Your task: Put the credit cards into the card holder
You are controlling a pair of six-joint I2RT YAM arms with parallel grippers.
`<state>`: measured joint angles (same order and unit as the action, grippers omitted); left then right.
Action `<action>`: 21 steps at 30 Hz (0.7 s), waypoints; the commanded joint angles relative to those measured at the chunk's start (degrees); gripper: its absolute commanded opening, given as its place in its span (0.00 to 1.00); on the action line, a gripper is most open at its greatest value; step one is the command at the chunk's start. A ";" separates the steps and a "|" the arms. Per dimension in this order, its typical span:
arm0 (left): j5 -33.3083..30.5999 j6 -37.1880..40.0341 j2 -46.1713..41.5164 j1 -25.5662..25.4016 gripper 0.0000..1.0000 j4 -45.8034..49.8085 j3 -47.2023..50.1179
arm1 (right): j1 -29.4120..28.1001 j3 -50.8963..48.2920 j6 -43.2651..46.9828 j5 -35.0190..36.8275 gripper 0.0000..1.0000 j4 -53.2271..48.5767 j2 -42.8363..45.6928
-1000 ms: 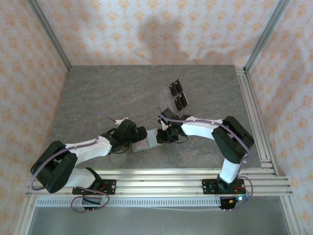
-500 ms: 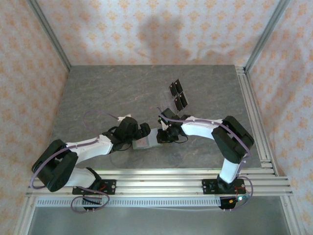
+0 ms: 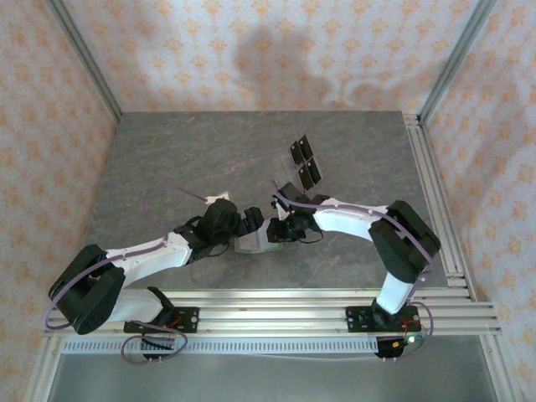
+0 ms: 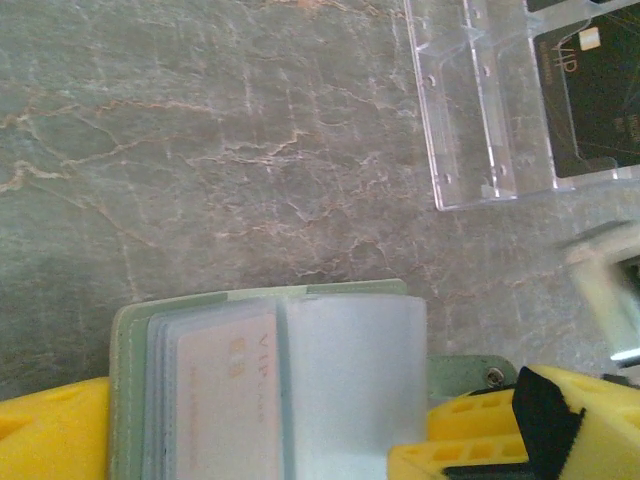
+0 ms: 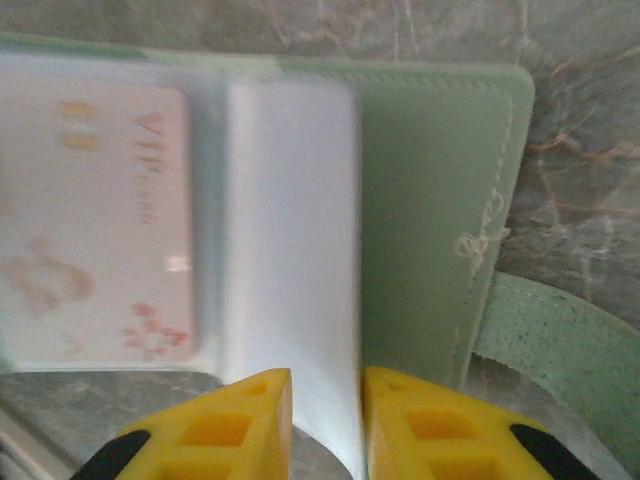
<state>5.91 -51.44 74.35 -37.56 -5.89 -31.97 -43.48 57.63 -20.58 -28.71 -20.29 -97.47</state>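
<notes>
A grey marbled tabletop with pale veins lies under soft, even light. Peach cloth walls with small orange motifs stand behind it and at both sides, framed by aluminium posts. Silver rails run along the near edge. A dim shadow falls on the back wall.

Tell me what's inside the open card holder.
Inside the card holder, a pale pink VIP card shows through its clear pocket; the right end effector pinches a blank sleeve. Anything beneath these layers is covered.
</notes>
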 commanded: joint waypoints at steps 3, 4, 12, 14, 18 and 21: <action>-0.06 -1.03 -0.08 -0.88 1.00 -2.29 -2.11 | 2.14 1.96 -0.18 3.51 0.28 -4.26 7.71; -0.26 -1.07 0.02 -1.14 1.00 -2.53 -2.22 | 2.42 1.80 0.13 4.35 0.29 -5.09 8.27; -0.88 -1.38 0.64 -2.37 1.00 -2.90 -3.62 | 4.13 -1.39 1.33 9.16 0.39 -6.34 8.88; -1.08 -1.68 0.72 -2.81 1.00 -2.90 -4.17 | 4.58 -2.01 1.47 10.66 0.40 -6.55 8.92; -1.45 -1.88 1.47 -4.29 1.00 -2.67 -6.21 | 7.18 -4.46 1.01 10.57 0.40 -5.13 9.25; -1.63 -2.25 3.59 -6.07 1.00 -3.34 -8.48 | 8.72 -5.95 1.10 10.19 0.40 -4.48 9.64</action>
<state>5.52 -52.73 76.29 -42.17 -7.25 -37.65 -35.79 52.84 -19.88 -20.32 -24.62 -89.08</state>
